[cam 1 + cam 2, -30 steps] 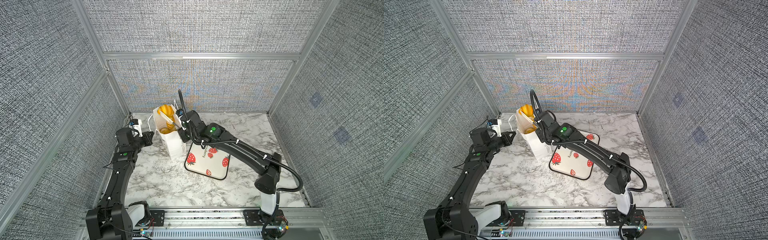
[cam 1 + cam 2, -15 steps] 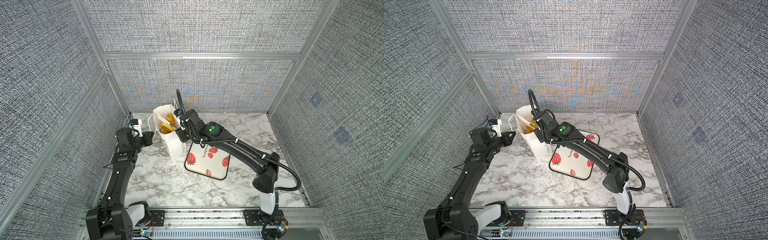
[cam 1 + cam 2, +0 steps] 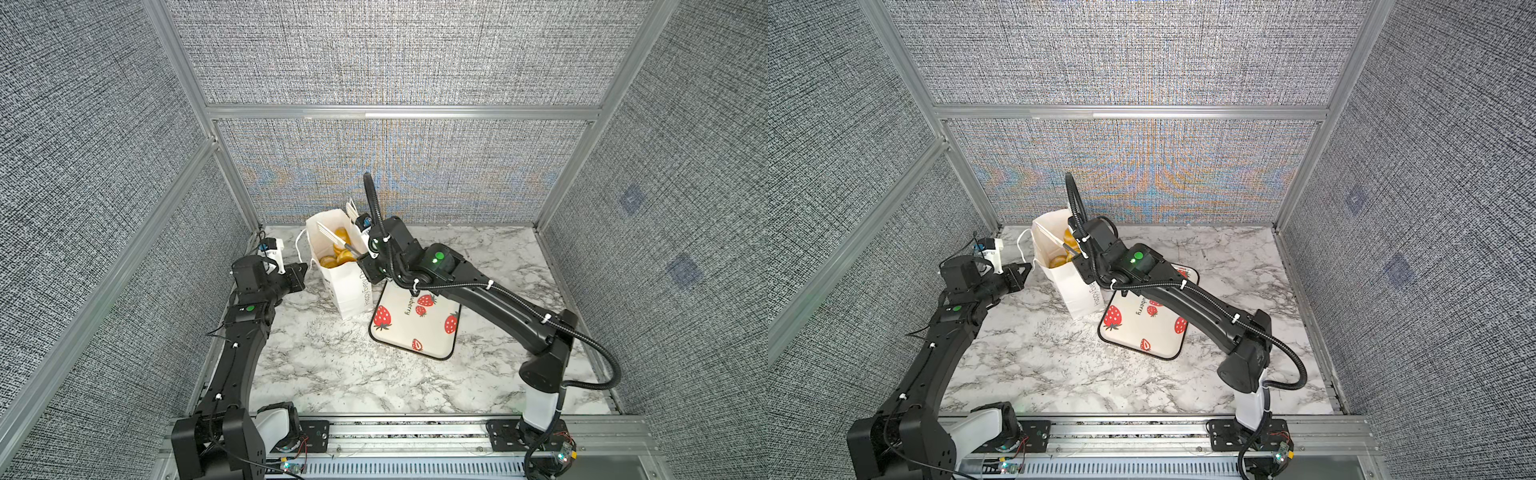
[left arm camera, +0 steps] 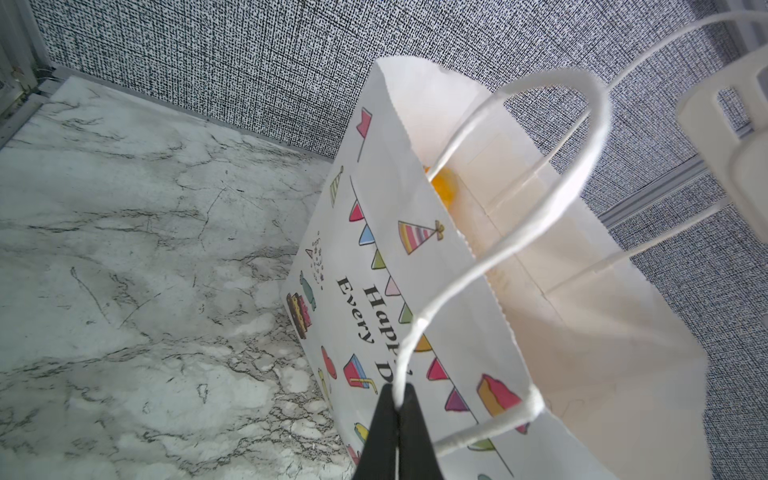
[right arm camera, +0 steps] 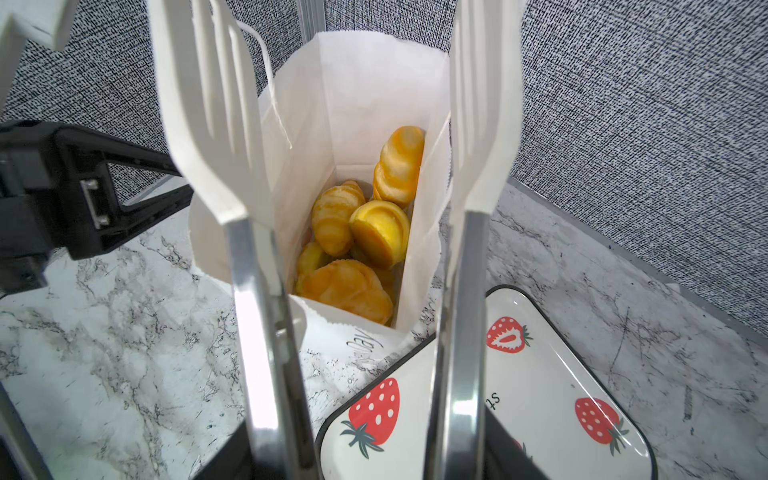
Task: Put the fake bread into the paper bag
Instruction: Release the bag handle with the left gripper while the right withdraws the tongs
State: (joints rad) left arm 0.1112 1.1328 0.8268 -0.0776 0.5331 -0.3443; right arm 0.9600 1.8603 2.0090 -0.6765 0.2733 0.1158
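Observation:
The white paper bag (image 3: 349,286) (image 3: 1077,286) stands upright at the back left of the marble table, its mouth open. Several golden-orange pieces of fake bread (image 5: 365,232) (image 3: 337,255) lie heaped inside it. My left gripper (image 4: 398,399) (image 3: 305,270) is shut on the bag's near cord handle (image 4: 600,112). My right gripper (image 5: 370,457) (image 3: 365,266) holds a pair of white-tipped metal tongs (image 5: 212,124) over the bag's mouth. The tongs stand spread apart with nothing between their tips.
A white strawberry-printed tray (image 3: 432,345) (image 3: 1158,345) with a black rim lies right beside the bag, under my right arm, and holds nothing visible. Grey fabric walls close in the back and both sides.
A second ago the tongs held a piece of bread at the bag's mouth. It has since dropped in among the others, and the tongs have spread. The left arm has stayed still.

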